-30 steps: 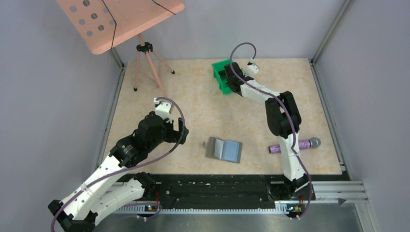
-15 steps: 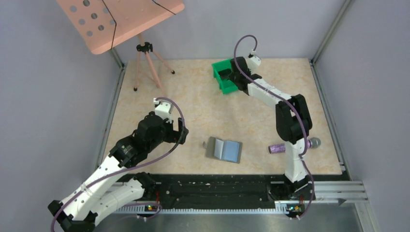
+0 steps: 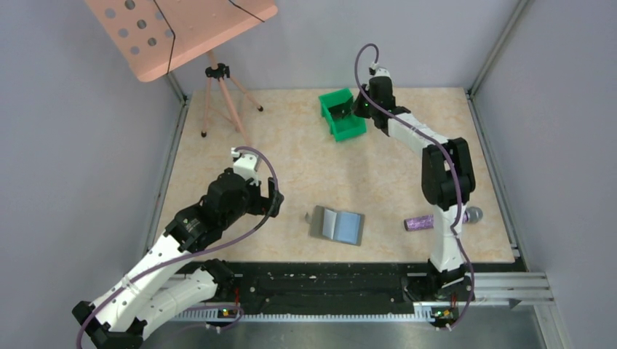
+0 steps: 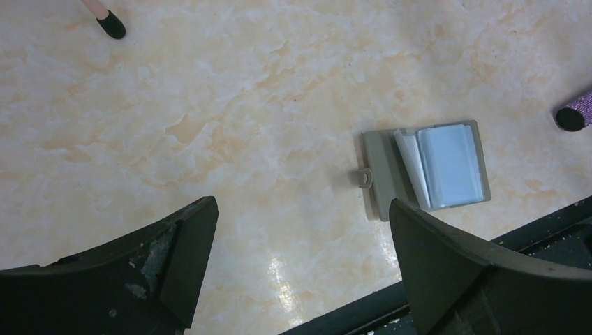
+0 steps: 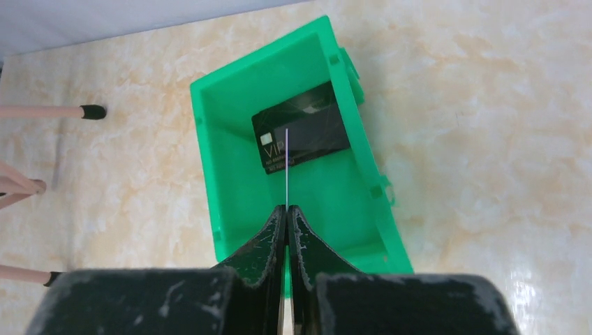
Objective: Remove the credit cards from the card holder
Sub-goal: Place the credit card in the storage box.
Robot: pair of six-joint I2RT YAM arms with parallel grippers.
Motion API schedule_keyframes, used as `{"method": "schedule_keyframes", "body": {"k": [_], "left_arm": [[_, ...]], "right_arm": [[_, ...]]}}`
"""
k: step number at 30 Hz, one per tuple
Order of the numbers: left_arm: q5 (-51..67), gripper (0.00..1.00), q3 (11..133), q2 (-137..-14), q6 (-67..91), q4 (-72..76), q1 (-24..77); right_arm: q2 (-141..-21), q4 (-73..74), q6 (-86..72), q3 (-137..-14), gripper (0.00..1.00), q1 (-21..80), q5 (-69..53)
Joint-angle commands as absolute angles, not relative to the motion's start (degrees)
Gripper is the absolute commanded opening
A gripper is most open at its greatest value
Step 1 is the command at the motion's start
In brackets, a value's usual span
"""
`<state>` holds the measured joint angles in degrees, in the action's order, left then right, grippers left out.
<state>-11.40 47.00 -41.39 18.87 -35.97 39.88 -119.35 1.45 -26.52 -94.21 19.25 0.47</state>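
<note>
The card holder [image 3: 336, 225] lies open on the table near the front middle, grey with a light blue inner panel; it also shows in the left wrist view [image 4: 426, 171]. My left gripper [image 3: 273, 203] is open and empty, held above the table to the holder's left [image 4: 301, 209]. My right gripper [image 3: 356, 107] is at the far side, over the green bin [image 3: 342, 129]. In the right wrist view it [image 5: 287, 208] is shut on a thin card [image 5: 287, 167] seen edge-on above the bin [image 5: 209, 160]. A black card [image 5: 307, 129] lies flat inside the bin.
A purple cylinder [image 3: 429, 220] lies right of the card holder, its tip in the left wrist view [image 4: 576, 112]. A tripod [image 3: 218, 87] with a pink perforated board [image 3: 174, 29] stands at the back left. Walls close in the table on three sides.
My right arm has risen a little and turned its gripper, keeping the gripper over the green bin. The left arm and card holder have not moved.
</note>
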Motion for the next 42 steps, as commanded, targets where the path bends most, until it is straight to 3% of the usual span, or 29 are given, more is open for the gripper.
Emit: {"method": "schedule_keyframes", "body": {"k": [1,15,31,37,42], "left_arm": [[-11.6,0.99,46.7,-41.4,18.3,-32.8,39.8],[-11.8,0.99,46.6,-42.2,18.2,-32.4,39.8],[-11.6,0.99,46.5,-43.5,18.1,-32.3,39.8],[-11.5,0.99,46.7,-44.2,18.3,-32.3,39.8],[-11.2,0.99,46.6,-44.3,18.6,-32.4,39.9]], "right_arm": [[-124.8,1.1,-19.6,-102.1,0.0,17.9,-6.7],[-132.7,0.7,-17.7,-111.4,0.0,17.4,-12.3],[-136.9,-1.1,-19.8,-113.5,0.0,15.6,-15.1],[-138.3,1.1,-18.8,-117.8,0.12,15.5,-13.2],[-139.5,5.4,-18.4,-122.0,0.29,15.5,-10.7]]}}
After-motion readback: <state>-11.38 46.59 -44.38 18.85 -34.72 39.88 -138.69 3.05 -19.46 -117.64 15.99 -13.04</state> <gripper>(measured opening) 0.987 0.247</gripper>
